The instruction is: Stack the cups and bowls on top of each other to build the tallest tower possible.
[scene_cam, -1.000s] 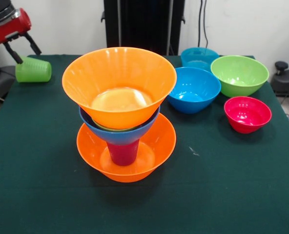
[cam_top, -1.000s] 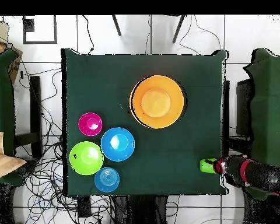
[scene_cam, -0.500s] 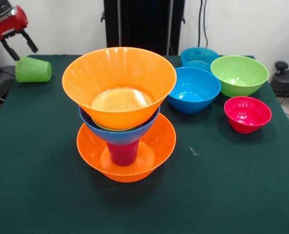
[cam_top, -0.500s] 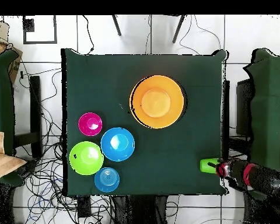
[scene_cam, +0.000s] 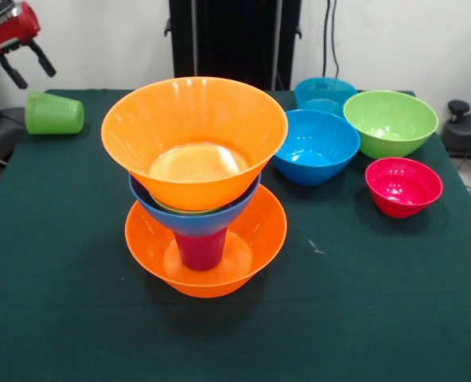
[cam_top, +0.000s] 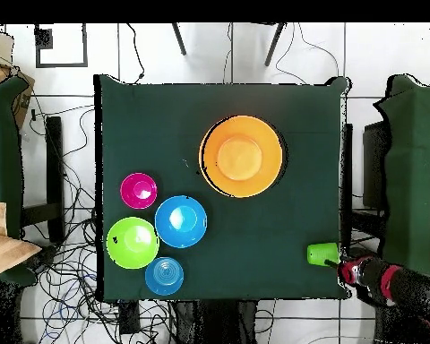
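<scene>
Covering the table: a dark green cloth (scene_cam: 379,302), flat and bare at the lower part of the front view, dark green also from overhead (cam_top: 165,125).
Room: white wall behind, a black pedestal column (scene_cam: 234,40) at top centre of the front view; the overhead view shows a white tiled floor (cam_top: 84,54) with black cables strewn at the left and bottom edges.
Gripper: the gripper (scene_cam: 27,62) sits at the upper left corner of the front view, red head, two black fingers spread apart with nothing between them, lifted clear of the green cup; overhead it shows at lower right, just off the table's edge (cam_top: 344,266).
Green cup: the light green cup (scene_cam: 54,114) lies on its side at the upper left of the front view, near the table's edge; overhead at lower right (cam_top: 322,254).
Tower: the tower (scene_cam: 196,183) stands left of centre: an orange bowl at the base, a purple-magenta cup inside it, a blue bowl over that, a wide orange bowl on top.
Loose bowls: upper right of the front view, a blue bowl (scene_cam: 315,146), a teal-blue bowl (scene_cam: 325,94) behind it, a lime green bowl (scene_cam: 391,122), a red-pink bowl (scene_cam: 403,186), all upright and close together.
</scene>
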You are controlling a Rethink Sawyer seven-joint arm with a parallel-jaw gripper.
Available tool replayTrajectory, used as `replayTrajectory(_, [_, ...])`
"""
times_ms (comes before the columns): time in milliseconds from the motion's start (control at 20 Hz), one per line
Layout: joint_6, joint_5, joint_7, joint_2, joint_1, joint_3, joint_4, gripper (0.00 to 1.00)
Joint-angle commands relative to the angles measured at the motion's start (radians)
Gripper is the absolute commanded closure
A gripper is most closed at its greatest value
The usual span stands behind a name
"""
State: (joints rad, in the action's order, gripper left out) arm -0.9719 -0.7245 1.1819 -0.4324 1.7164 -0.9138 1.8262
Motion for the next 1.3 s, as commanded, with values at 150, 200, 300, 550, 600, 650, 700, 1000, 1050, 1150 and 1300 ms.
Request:
replayTrajectory(150, [0.030, -0.077, -0.181, 0.009, -0.043, 0.039, 0.037, 0.00])
replayTrajectory(200, [0.036, -0.082, -0.179, 0.018, -0.045, 0.043, 0.031, 0.00])
replayTrajectory(300, [0.044, -0.093, -0.185, 0.030, -0.044, 0.048, 0.025, 0.00])
replayTrajectory(550, [0.061, -0.113, -0.177, 0.044, -0.052, 0.060, 0.010, 0.00])
replayTrajectory(600, [0.061, -0.116, -0.180, 0.049, -0.054, 0.061, 0.005, 0.00])
replayTrajectory(650, [0.060, -0.118, -0.183, 0.054, -0.055, 0.062, -0.001, 0.00])
replayTrajectory(700, [0.060, -0.122, -0.187, 0.059, -0.056, 0.063, -0.008, 0.00])
replayTrajectory(1000, [0.054, -0.141, -0.206, 0.086, -0.055, 0.064, -0.038, 0.00])
replayTrajectory(1050, [0.053, -0.144, -0.210, 0.090, -0.054, 0.064, -0.043, 0.00])
replayTrajectory(1150, [0.051, -0.150, -0.220, 0.100, -0.052, 0.065, -0.054, 0.00])
replayTrajectory(1300, [0.048, -0.154, -0.234, 0.110, -0.049, 0.067, -0.065, 0.00])
